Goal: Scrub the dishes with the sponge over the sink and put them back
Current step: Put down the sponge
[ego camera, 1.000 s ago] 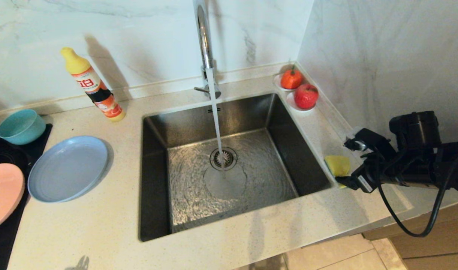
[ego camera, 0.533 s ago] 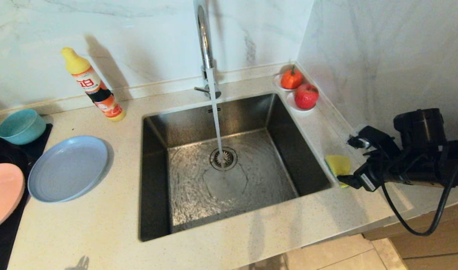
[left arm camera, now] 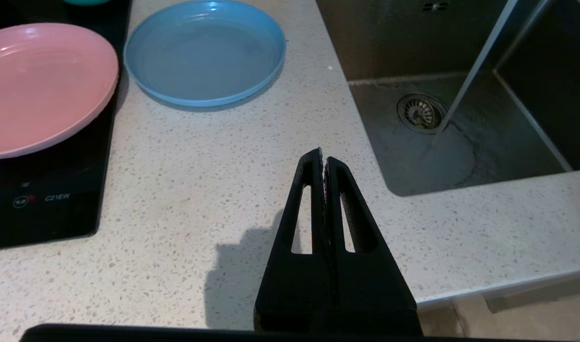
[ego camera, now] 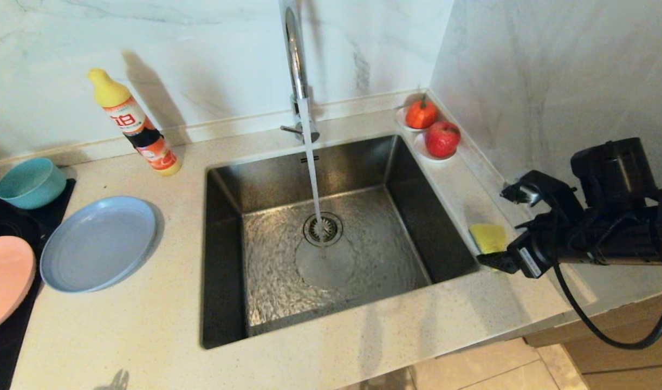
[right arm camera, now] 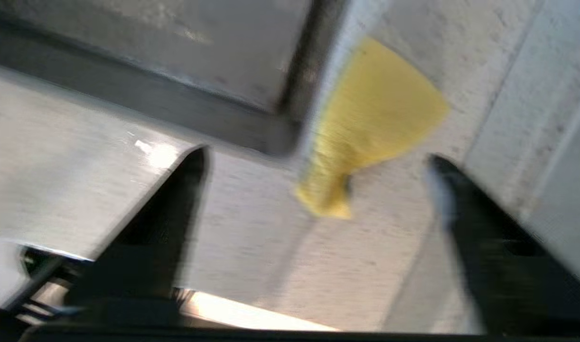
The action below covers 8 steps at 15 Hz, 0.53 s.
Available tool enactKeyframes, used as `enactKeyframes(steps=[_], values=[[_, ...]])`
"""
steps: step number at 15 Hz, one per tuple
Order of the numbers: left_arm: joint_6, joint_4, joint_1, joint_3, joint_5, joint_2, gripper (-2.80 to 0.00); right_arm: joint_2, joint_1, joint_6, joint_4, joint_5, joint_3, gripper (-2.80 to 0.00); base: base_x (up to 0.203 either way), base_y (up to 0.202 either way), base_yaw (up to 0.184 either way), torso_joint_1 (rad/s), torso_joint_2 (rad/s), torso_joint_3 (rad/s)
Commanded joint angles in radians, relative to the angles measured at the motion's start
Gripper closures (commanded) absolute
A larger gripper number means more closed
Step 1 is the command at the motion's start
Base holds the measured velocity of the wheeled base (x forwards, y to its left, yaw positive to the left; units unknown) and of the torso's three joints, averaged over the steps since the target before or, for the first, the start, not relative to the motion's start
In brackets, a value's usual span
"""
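Observation:
The yellow sponge lies on the counter at the right rim of the sink. My right gripper is open right by it, one finger on each side, with the sponge just ahead of the tips and untouched. On the left stand the teal bowl, the pale blue plate and the pink plate. My left gripper hangs shut and empty above the front counter, out of the head view.
Water runs from the chrome tap onto the drain. A detergent bottle stands at the back left. Two red fruits sit on saucers in the back right corner. A black hob lies under the pink plate. The wall is close on the right.
The right wrist has risen and turned a little, and its lower finger has slid slightly toward the sink's corner beside the sponge. The sponge, the dishes and the left gripper have stayed put.

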Motion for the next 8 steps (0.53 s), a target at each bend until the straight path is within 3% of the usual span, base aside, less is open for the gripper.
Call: enactKeyframes(steps=[1, 3, 8], values=[[-0.001, -0.001, 0.0, 0.04, 0.001, 0.002, 0.0, -0.033, 0.046, 0.038, 0.032, -0.008, -0.022, 0.0, 0.0, 0.0, 0.0, 0.0, 0.0, 0.0], [-0.001, -0.001, 0.0, 0.04, 0.001, 0.002, 0.0, -0.054, 0.072, 0.077, 0.046, -0.025, -0.032, 0.0, 0.0, 0.0, 0.0, 0.0, 0.0, 0.0], [-0.001, -0.001, 0.0, 0.04, 0.001, 0.002, 0.0, -0.09, 0.191, 0.202, 0.045, -0.181, -0.035, 0.0, 0.0, 0.0, 0.0, 0.0, 0.0, 0.0]])
